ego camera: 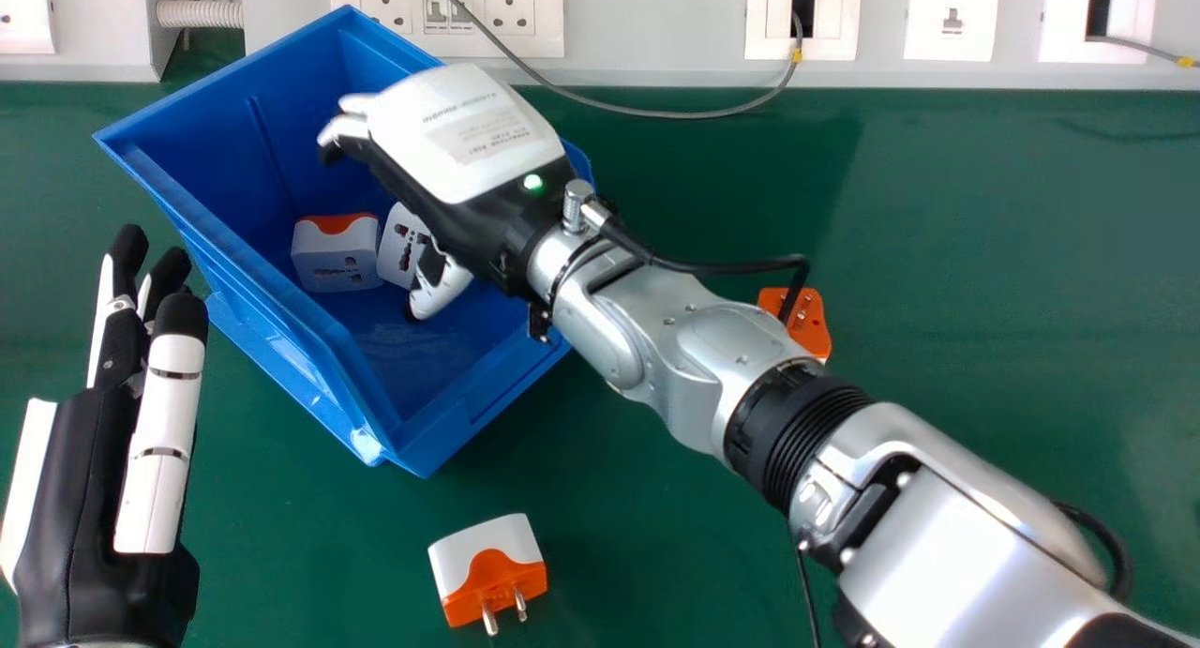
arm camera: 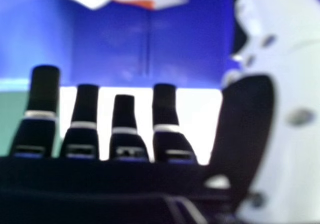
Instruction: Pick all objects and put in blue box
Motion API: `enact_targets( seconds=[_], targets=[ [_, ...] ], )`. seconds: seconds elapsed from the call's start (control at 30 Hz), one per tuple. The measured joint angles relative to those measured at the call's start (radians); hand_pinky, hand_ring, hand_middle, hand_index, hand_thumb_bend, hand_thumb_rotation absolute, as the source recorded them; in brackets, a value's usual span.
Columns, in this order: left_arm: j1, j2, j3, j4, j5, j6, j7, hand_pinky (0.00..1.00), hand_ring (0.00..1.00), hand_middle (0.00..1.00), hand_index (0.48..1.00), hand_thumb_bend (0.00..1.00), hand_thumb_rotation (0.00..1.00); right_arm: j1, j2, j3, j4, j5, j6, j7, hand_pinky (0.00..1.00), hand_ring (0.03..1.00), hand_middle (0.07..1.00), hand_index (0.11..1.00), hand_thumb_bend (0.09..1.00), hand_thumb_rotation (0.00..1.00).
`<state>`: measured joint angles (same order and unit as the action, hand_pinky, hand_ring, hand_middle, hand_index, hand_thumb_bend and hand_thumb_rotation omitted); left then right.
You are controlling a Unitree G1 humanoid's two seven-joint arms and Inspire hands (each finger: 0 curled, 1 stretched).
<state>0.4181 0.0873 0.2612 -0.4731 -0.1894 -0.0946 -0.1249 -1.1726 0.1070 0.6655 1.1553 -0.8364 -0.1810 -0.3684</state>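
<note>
Over the blue box (ego camera: 272, 142) in the head view is my right hand (ego camera: 469, 142), open, its thumb hanging down inside the box. Two white adapters lie in the box below it: one with an orange top (ego camera: 336, 254), the other (ego camera: 403, 245) partly hidden by the hand. In the right hand view, the right hand (arm camera: 165, 119) has straight fingers, with the box wall (arm camera: 115, 44) beyond them. A white and orange adapter (ego camera: 489, 573) lies on the table in front of the box. Another orange adapter (ego camera: 797, 320) is partly behind the right arm. My left hand (ego camera: 141, 395) is held up open left of the box.
The green table (ego camera: 984, 301) extends to the right of the box. White wall panels with sockets (ego camera: 511, 8) run along the back, and a grey cable (ego camera: 656, 113) droops onto the table's back edge. The right forearm crosses the table from the lower right.
</note>
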Motion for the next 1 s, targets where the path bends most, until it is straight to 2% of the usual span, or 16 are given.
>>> enact_targets(
  seconds=[0.07, 0.17, 0.23, 0.33, 0.43, 0.57, 0.77, 0.87, 0.93, 1.0],
  targets=[
    [-0.006, 0.001, 0.000, 0.001, -0.008, 0.000, -0.005, 1.00, 1.00, 0.99, 1.000, 0.49, 0.86, 0.001, -0.013, -0.002, -0.027, 0.000, -0.019, -0.024, 0.66, 0.868, 0.922, 0.810, 0.724, 0.13],
    [-0.010, 0.002, 0.002, 0.004, -0.011, -0.001, -0.012, 1.00, 1.00, 0.99, 1.000, 0.49, 0.85, 0.016, -0.035, -0.001, -0.070, -0.001, -0.056, -0.064, 0.67, 0.880, 0.935, 0.832, 0.736, 0.13],
    [-0.010, 0.003, 0.004, 0.009, -0.018, -0.002, -0.019, 1.00, 1.00, 0.99, 1.000, 0.49, 0.85, 0.032, -0.052, 0.000, -0.103, -0.003, -0.071, -0.081, 0.70, 0.894, 0.947, 0.851, 0.748, 0.13],
    [-0.012, 0.007, 0.013, 0.021, -0.027, -0.004, -0.027, 1.00, 1.00, 1.00, 1.000, 0.49, 0.85, 0.080, -0.095, 0.003, -0.199, -0.030, -0.077, -0.091, 0.75, 0.922, 0.966, 0.874, 0.762, 0.13],
    [-0.012, 0.010, 0.023, 0.024, -0.027, -0.004, -0.028, 1.00, 1.00, 1.00, 1.000, 0.49, 0.85, 0.136, -0.148, 0.002, -0.324, -0.044, -0.067, -0.082, 0.78, 0.939, 0.978, 0.887, 0.768, 0.13],
    [-0.013, 0.011, 0.027, 0.027, -0.027, -0.004, -0.031, 1.00, 1.00, 1.00, 1.000, 0.49, 0.85, 0.244, -0.237, -0.015, -0.556, -0.063, -0.041, -0.032, 0.85, 0.974, 0.991, 0.913, 0.810, 0.11],
    [-0.014, 0.012, 0.035, 0.041, -0.027, -0.004, -0.045, 1.00, 1.00, 1.00, 1.000, 0.48, 0.84, 0.468, -0.370, -0.087, -0.941, -0.067, -0.017, 0.066, 0.93, 0.992, 0.997, 0.957, 0.818, 0.11],
    [-0.017, 0.014, 0.038, 0.052, -0.028, -0.004, -0.050, 1.00, 1.00, 0.99, 1.000, 0.48, 0.84, 0.611, -0.442, -0.149, -1.128, -0.066, -0.023, 0.098, 0.97, 0.997, 0.999, 0.983, 0.765, 0.19],
    [-0.017, 0.015, 0.044, 0.055, -0.029, -0.005, -0.051, 1.00, 1.00, 0.99, 1.000, 0.48, 0.84, 0.691, -0.477, -0.189, -1.219, -0.065, -0.026, 0.120, 0.99, 0.999, 1.000, 0.991, 0.769, 0.21],
    [-0.019, 0.016, 0.044, 0.058, -0.031, -0.009, -0.056, 1.00, 1.00, 0.99, 1.000, 0.48, 0.84, 0.783, -0.504, -0.239, -1.318, -0.043, -0.020, 0.159, 0.99, 1.000, 1.000, 0.996, 0.780, 0.22]
  ],
)
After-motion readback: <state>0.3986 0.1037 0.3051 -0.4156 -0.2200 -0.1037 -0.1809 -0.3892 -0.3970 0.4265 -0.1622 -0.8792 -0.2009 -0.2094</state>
